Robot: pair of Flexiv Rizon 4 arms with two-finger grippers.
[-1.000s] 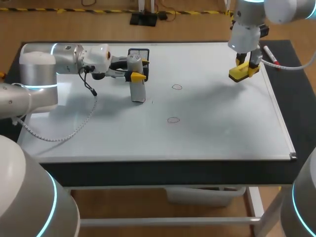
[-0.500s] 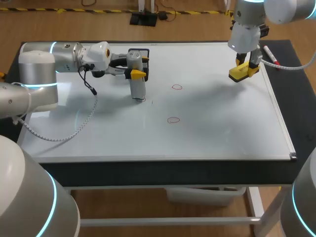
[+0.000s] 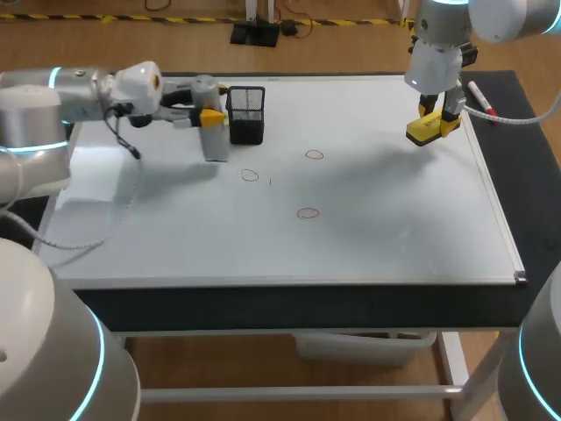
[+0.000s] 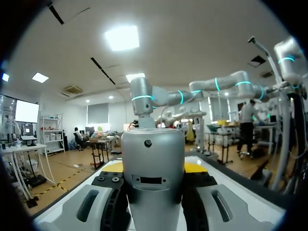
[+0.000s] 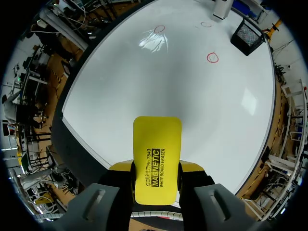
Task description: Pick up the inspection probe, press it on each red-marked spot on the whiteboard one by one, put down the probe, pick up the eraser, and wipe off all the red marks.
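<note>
The inspection probe (image 3: 215, 143), a grey cylinder, stands upright in my left gripper (image 3: 204, 111), which is shut on it just left of the black mesh holder (image 3: 246, 114). In the left wrist view the probe (image 4: 153, 163) fills the gap between the fingers (image 4: 91, 204). Three red marks (image 3: 251, 175) (image 3: 314, 155) (image 3: 308, 213) lie on the whiteboard (image 3: 394, 219). My right gripper (image 3: 436, 110) is shut on the yellow eraser (image 3: 426, 131) over the board's far right. From the right wrist, the eraser (image 5: 157, 161) sticks out ahead of the gripper (image 5: 156, 185), with a red mark (image 5: 212, 57) farther off.
A marker pen (image 3: 480, 96) lies beyond the board's right edge on the black table. The mesh holder (image 5: 248, 33) stands at the board's far side. A cable hangs from my left arm (image 3: 131, 149) over the board's left part.
My left arm has carried the probe left and toward the far edge, off the leftmost red mark, which now shows. The right arm and eraser have stayed put.
</note>
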